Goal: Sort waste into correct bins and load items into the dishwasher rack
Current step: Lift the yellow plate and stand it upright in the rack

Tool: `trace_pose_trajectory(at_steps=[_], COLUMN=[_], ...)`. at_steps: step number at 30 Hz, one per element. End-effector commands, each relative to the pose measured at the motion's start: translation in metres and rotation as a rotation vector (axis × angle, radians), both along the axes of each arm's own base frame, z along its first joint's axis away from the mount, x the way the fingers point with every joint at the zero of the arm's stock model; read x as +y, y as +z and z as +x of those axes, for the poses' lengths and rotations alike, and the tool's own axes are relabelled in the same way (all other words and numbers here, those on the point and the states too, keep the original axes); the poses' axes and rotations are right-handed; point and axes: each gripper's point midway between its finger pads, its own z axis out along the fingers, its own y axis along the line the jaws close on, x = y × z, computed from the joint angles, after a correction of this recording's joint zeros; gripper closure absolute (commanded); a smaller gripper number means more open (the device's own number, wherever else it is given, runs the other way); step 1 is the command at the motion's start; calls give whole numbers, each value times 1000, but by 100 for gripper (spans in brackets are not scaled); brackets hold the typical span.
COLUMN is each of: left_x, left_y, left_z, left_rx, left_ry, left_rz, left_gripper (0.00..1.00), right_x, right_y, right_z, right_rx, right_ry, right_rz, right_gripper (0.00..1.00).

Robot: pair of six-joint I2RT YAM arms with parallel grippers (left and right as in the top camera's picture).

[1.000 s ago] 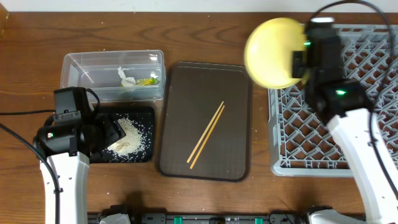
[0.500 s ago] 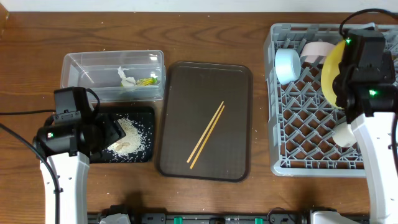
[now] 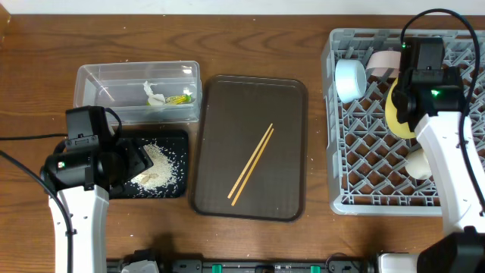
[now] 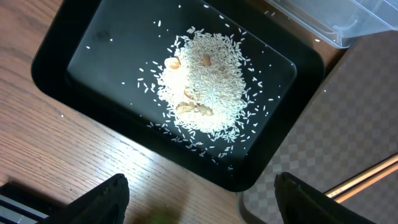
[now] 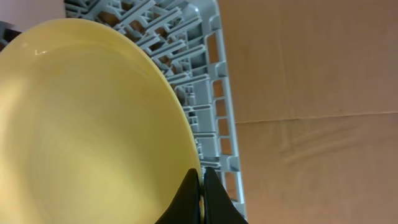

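My right gripper is shut on the rim of the pale-yellow plate, holding it on edge inside the grey dishwasher rack; the plate also shows in the overhead view. The rack holds a light-blue bowl, a pale-pink bowl and a small pale cup. My left gripper is open and empty above the black tray with rice. The clear tub holds the tissue and wrapper. The chopsticks lie on the brown tray.
The brown serving tray lies between the bins and the rack. A corner of the clear tub sits just beyond the black tray in the left wrist view. Bare wooden table surrounds everything.
My right arm has carried the yellow plate from above the rack's left edge rightward and down into the rack, turning it on edge. The left arm has not moved.
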Motion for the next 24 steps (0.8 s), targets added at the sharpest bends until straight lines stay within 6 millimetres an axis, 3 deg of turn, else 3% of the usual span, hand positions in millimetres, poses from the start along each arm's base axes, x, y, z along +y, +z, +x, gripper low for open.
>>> trace_pose_trajectory(at_steps=[1, 4, 5, 8, 9, 14, 18, 24], left_x=[2, 2, 2, 2, 2, 2, 2, 2], left_y=[-2, -2, -2, -2, -2, -2, -2, -2], left_z=[-2, -2, -2, -2, -2, -2, -2, -2], left_rx=[7, 7, 7, 7, 7, 7, 7, 7], left_ry=[13, 13, 13, 13, 13, 13, 13, 13], left_rz=[5, 5, 5, 5, 5, 5, 5, 5], left_gripper=[23, 22, 23, 23, 22, 22, 22, 22], right_x=[5, 12, 13, 14, 14, 27, 72, 179], right_y=[-8, -14, -14, -13, -12, -1, 15, 38], right_z=[7, 12, 13, 14, 14, 14, 18, -4], right_rx=[-58, -115, -142, -172, -173, -207, -251, -265], right_ry=[-20, -31, -46, -63, -61, -13, 157, 439], right_rz=[86, 171, 190, 207, 207, 248, 422, 859], right_gripper=[99, 98, 94, 59, 53, 49, 44, 49])
